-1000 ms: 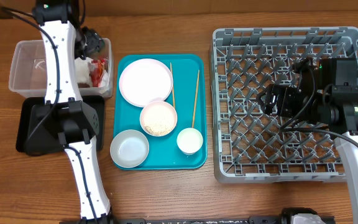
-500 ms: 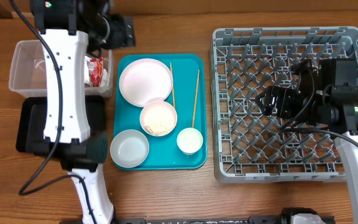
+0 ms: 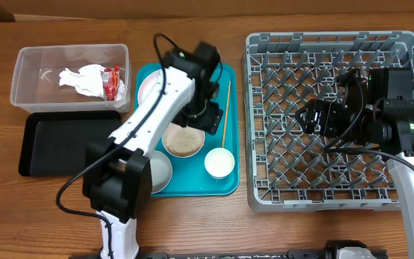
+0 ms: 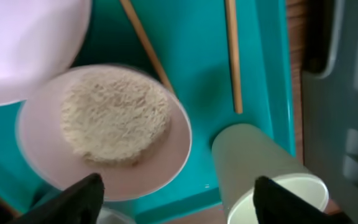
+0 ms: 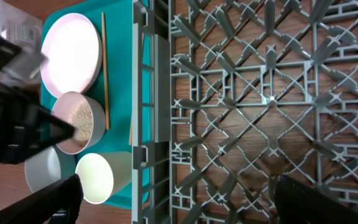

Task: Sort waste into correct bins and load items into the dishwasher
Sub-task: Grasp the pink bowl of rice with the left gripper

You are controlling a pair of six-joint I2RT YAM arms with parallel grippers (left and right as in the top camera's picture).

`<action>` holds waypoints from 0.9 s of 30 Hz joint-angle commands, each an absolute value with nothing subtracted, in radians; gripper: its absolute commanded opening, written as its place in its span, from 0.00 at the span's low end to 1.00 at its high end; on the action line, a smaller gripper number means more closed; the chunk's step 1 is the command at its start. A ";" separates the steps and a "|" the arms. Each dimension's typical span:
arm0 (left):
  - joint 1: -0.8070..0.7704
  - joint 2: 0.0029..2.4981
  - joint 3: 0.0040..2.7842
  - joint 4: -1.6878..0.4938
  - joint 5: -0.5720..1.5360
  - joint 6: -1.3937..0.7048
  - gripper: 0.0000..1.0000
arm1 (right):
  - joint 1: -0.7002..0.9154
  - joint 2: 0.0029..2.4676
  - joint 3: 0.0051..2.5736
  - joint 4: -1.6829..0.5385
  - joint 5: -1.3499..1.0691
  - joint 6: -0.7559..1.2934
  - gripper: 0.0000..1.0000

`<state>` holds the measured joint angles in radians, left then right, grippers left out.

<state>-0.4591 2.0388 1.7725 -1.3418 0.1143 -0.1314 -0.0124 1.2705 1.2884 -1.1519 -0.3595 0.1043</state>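
My left gripper (image 3: pixel 205 109) (image 4: pixel 179 200) is open and empty above the teal tray, over the bowl of rice scraps (image 3: pixel 184 142) (image 4: pixel 107 127). The pale plate (image 3: pixel 149 88) (image 4: pixel 23 43) lies behind it, partly hidden by the arm. Two chopsticks (image 3: pixel 226 115) (image 4: pixel 232 56) and the white cup (image 3: pixel 219 162) (image 4: pixel 266 177) lie to the right. A pale empty bowl (image 3: pixel 161 171) shows at the tray's front left. The napkin (image 3: pixel 80 78) and red wrapper (image 3: pixel 111 80) lie in the clear tub (image 3: pixel 31 79). My right gripper (image 3: pixel 315 116) (image 5: pixel 188 202) is open and empty over the grey dish rack (image 3: pixel 329 194) (image 5: pixel 260 99).
The black tray (image 3: pixel 63 144) sits in front of the clear tub. The teal serving tray (image 3: pixel 225 183) lies between the bins and the rack. The left arm crosses the teal tray's left half. The right wrist view also shows the plate (image 5: pixel 72 53) and cup (image 5: pixel 98 177).
My left arm has swung right from the clear tub to over the teal tray. The napkin and wrapper now lie uncovered in the tub. The right arm has not moved.
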 commanded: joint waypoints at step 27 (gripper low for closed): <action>-0.458 2.034 1.739 -1.394 0.089 -0.265 0.04 | -0.015 1.253 1.308 -1.154 -0.368 0.105 1.00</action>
<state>-0.4625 2.0357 1.6009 -1.2976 0.0673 -0.2707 -0.0124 1.2705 1.2884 -1.1553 -0.3618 0.1043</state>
